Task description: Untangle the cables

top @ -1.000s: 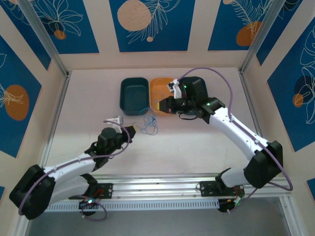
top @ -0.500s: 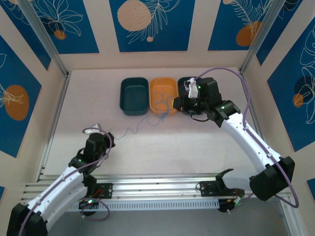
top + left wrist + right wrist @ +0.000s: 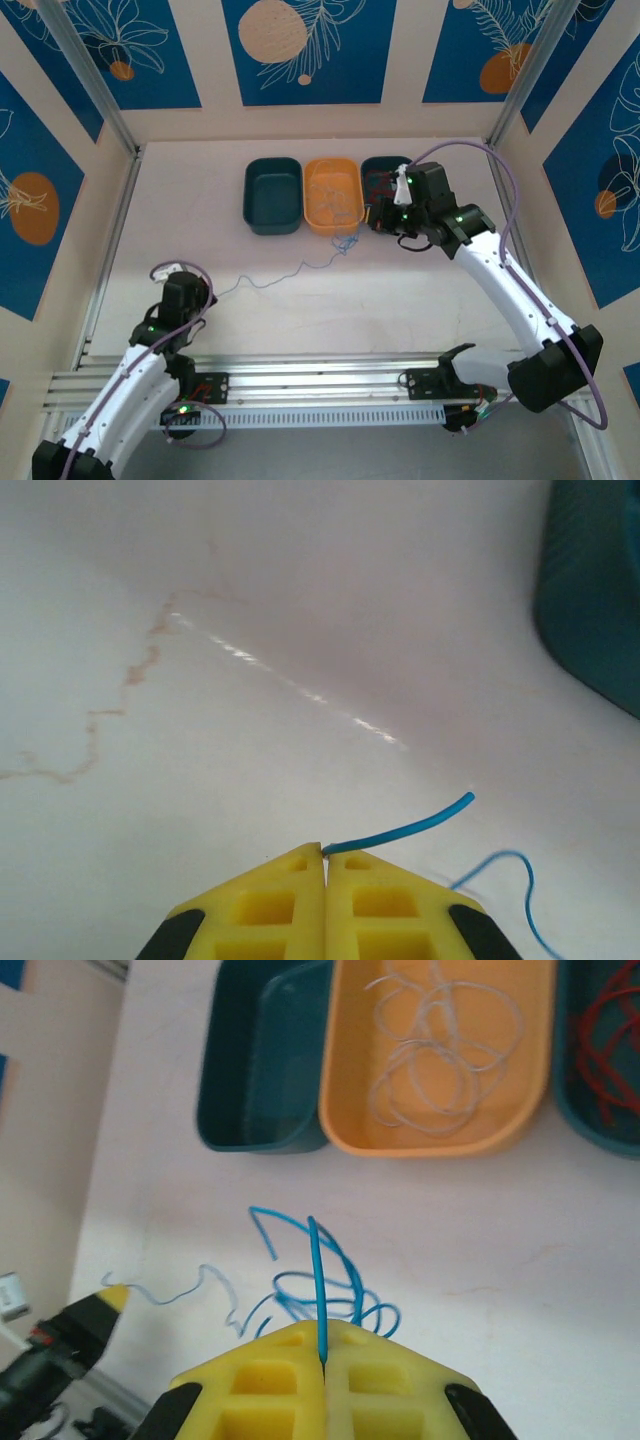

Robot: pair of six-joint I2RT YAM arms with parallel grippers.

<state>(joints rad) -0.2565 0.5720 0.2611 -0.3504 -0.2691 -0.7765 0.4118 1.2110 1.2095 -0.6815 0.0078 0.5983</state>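
Left tool [image 3: 203, 297] sits at the near left of the surface [image 3: 420, 300]. Left wrist view: yellow tool [image 3: 325, 852] fully closed, pinching one end of the blue cable [image 3: 400, 832] right at the tips. A short stub sticks out right, and another blue bend lies on the surface just beyond.

Top view: blue cable [image 3: 285, 277] runs as one wavy line from the left tool up and right across the surface. It ends in a small curly knot just near of the orange bin [image 3: 312, 215].

Far row of three bins, touching side by side:
- Teal bin [image 3: 273, 200] on the left.
- Orange bin in the middle, with white cables [image 3: 338, 192] looped inside.
- Dark bin [image 3: 375, 163] on the right, with red cables [image 3: 380, 185] inside; the right arm partly covers it.

Right tool [image 3: 372, 218] is over the near edge between the orange and dark bins. Right wrist view: tool [image 3: 323, 1345] clamped tight on the blue cable [image 3: 315, 1260], one strand standing up from between the tips. Blue coils bunch just past them. The rest trails left to the left tool's yellow tip [image 3: 112, 1298]. White cables [image 3: 440, 1060] and red cables [image 3: 600, 1040] are clear in their bins here.
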